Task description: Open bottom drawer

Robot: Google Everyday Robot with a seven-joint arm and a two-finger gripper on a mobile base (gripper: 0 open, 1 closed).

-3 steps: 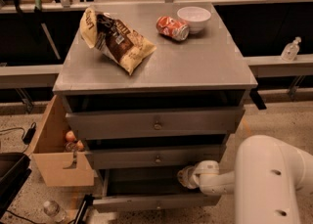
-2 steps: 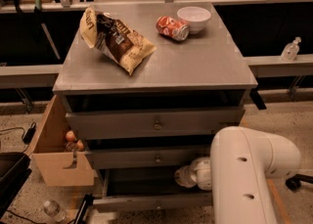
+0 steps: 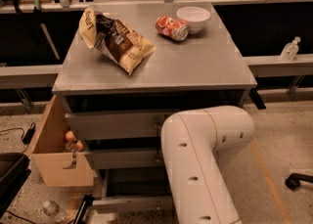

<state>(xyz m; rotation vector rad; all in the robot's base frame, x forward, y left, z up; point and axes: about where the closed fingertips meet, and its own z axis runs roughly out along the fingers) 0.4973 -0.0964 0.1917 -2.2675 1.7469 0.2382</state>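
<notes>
Bottom drawer (image 3: 128,203): lowest of the stack, its grey front forward of a dark gap, partly covered by the white arm (image 3: 195,169).
Hand: hidden behind the arm; its state cannot be told.
Cardboard box (image 3: 58,169), left of the drawers: holds small orange round items (image 3: 72,138).
Surface (image 3: 205,66): white bowl (image 3: 193,17), contents unseen; tipped can (image 3: 172,27) just beside it; chip bag (image 3: 117,39).

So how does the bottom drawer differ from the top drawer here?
The bottom drawer is pulled out, its dark inside showing; the top drawer sits further in. The bottom drawer's front looks shorter, the top drawer's taller. Both are grey. The gripper is hidden behind the white arm.
</notes>
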